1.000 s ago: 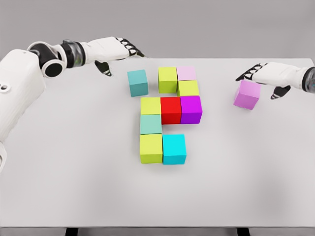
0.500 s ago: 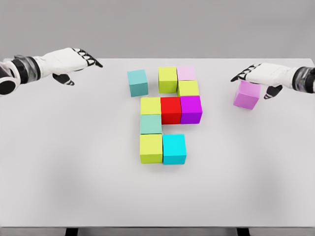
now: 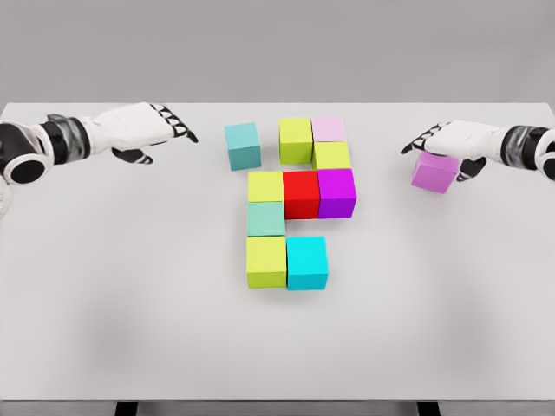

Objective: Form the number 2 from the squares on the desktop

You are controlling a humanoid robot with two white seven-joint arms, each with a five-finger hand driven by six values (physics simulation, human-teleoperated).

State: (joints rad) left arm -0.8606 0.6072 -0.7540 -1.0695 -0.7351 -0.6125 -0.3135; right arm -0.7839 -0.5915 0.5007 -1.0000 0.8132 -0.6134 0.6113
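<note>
Right hand point(image 3: 451, 143) draped over violet cube point(image 3: 434, 172) at table point(image 3: 130, 303) right side; grip not discernible. Left hand point(image 3: 143, 130) flat, fingers extended, empty, left of teal cube point(image 3: 243, 146). Cube cluster point(image 3: 299, 204) at centre.

Single head view: the camera is looking down and forward from the robot's head at moderate distance, taking in the whole white tabletop point(image 3: 130, 329), its far edge meeting a grey backdrop, arms entering from both sides.
</note>
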